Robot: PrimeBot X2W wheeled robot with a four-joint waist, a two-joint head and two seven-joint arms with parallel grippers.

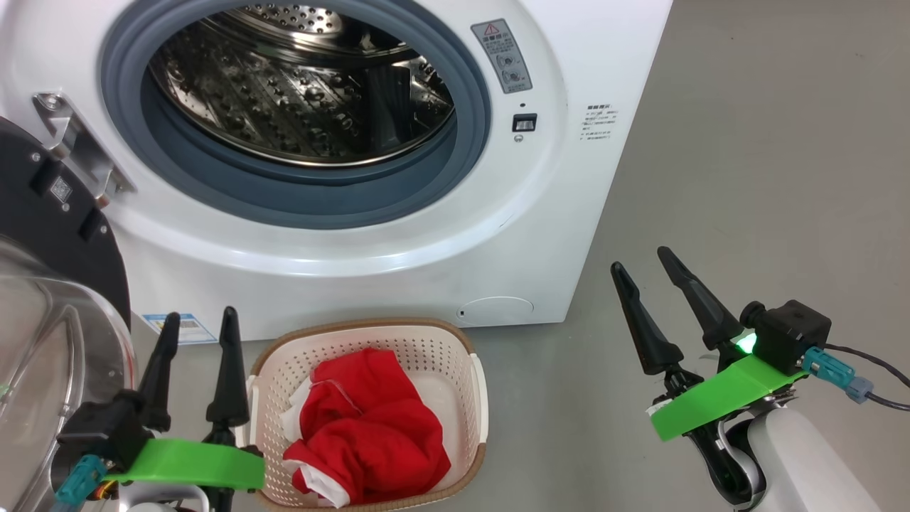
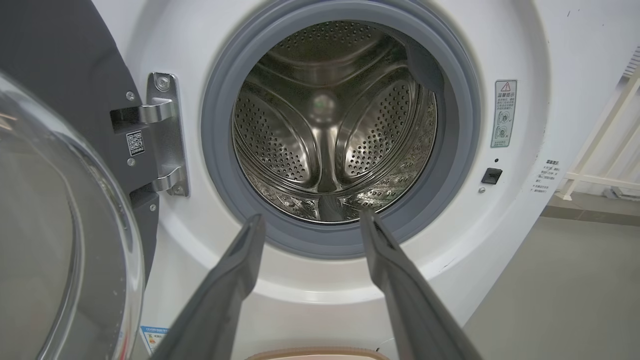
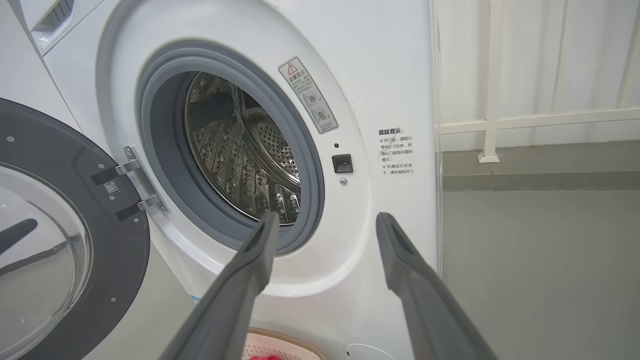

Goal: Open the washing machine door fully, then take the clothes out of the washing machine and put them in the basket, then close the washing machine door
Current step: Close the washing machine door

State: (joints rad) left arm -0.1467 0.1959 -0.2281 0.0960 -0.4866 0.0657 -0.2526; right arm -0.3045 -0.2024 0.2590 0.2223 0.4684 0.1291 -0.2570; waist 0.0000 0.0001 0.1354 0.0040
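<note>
The white washing machine (image 1: 398,235) stands ahead with its door (image 1: 50,235) swung wide to the left; the clear glass bowl (image 1: 43,370) bulges toward me. Inside, the steel drum (image 2: 330,130) shows bare metal. Red clothes (image 1: 370,427) with white trim lie heaped in the cream basket (image 1: 480,398) on the floor before the machine. Just left of the basket, my left gripper (image 1: 199,331) is open and holds nothing. To the basket's right, over the floor, my right gripper (image 1: 643,259) is open and holds nothing as well. The door (image 3: 60,240) and drum (image 3: 240,150) appear in the right wrist view.
Grey floor (image 1: 768,178) spreads to the right of the machine. A white railing (image 3: 492,90) stands against the wall behind it. A silver hinge (image 2: 167,135) joins the door to the cabinet. A door latch slot (image 1: 525,122) sits right of the opening.
</note>
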